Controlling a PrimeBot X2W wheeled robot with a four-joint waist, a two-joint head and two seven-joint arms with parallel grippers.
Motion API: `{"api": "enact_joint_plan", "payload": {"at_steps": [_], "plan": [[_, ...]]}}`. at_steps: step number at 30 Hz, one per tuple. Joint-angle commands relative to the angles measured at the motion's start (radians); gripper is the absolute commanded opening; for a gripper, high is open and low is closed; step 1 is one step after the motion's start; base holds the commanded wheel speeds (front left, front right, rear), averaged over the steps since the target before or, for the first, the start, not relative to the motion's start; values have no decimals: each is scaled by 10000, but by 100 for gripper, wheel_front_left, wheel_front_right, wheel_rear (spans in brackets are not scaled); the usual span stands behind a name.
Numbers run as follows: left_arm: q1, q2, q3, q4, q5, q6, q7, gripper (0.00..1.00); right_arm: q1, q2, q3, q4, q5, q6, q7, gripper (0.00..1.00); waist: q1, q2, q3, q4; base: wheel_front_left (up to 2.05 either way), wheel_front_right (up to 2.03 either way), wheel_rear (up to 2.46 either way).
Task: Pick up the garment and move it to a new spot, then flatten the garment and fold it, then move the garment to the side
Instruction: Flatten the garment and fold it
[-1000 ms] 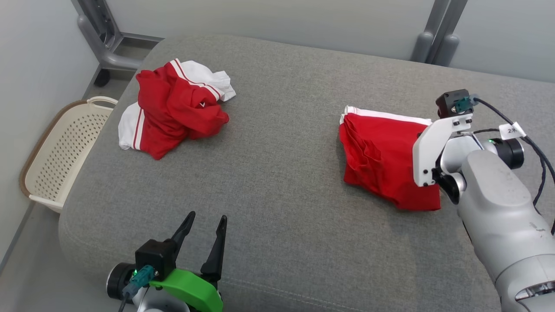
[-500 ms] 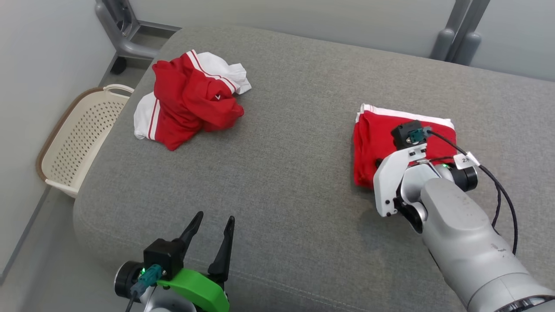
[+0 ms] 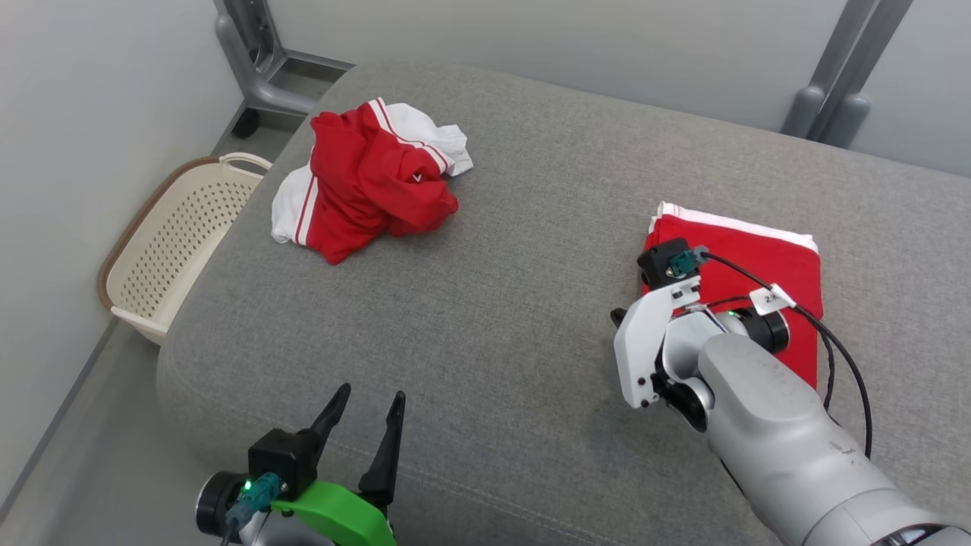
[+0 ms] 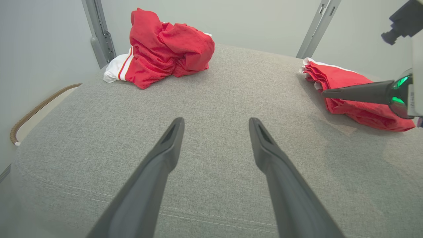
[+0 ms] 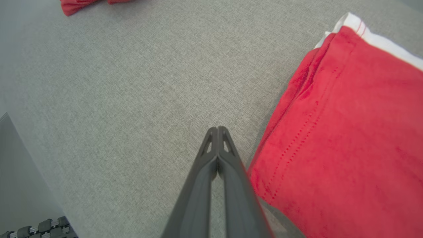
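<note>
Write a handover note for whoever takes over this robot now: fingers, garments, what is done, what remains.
Left gripper: fingers open, empty, over the near edge of the grey fabric cushion.
Right gripper: fingers shut, empty, beside the edge of the folded red garment with white trim.
That garment lies flat on the cushion's right side. The crumpled red-and-white garment lies far left, near the cream perforated basket on the floor.
Done: one garment folded and set aside.
Left: probably the crumpled one: pick up, flatten, fold, move aside.
</note>
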Motion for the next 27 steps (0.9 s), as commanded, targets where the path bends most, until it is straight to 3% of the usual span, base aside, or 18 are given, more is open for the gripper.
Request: {"api": "enact_joint_plan", "payload": {"at_steps": [1,2,3,4,17,22,27], "plan": [[145,110,60,-9,-108,88,-34,100,-124,-52,133,-98,125,-14,98,0,0,0,-141,-149,0,0,0],[182,137,91,-29,-115,116,-50,100,-246,-58,154,-118,217,-14,145,7,0,0,-206,-236,0,0,0],[223,157,111,-44,-114,139,-52,100,-378,-53,137,-105,222,-14,202,35,0,0,-270,-332,0,0,0],[277,179,127,-62,-142,167,-60,100,-510,-43,82,-83,182,-14,196,100,0,0,-338,-435,0,0,0],[311,336,119,-297,-204,255,-48,100,-1657,-1232,-2378,1368,-701,-14,919,100,0,0,-398,-1652,0,0,0],[102,355,93,-299,-173,208,-123,100,-1725,-1421,-3384,2069,-1028,-10,1011,100,0,0,-133,-1733,0,0,0],[-70,351,35,-232,-112,161,-176,100,-1807,-1196,-4322,2396,-1278,-10,892,100,0,0,137,-1661,0,0,0]]}}
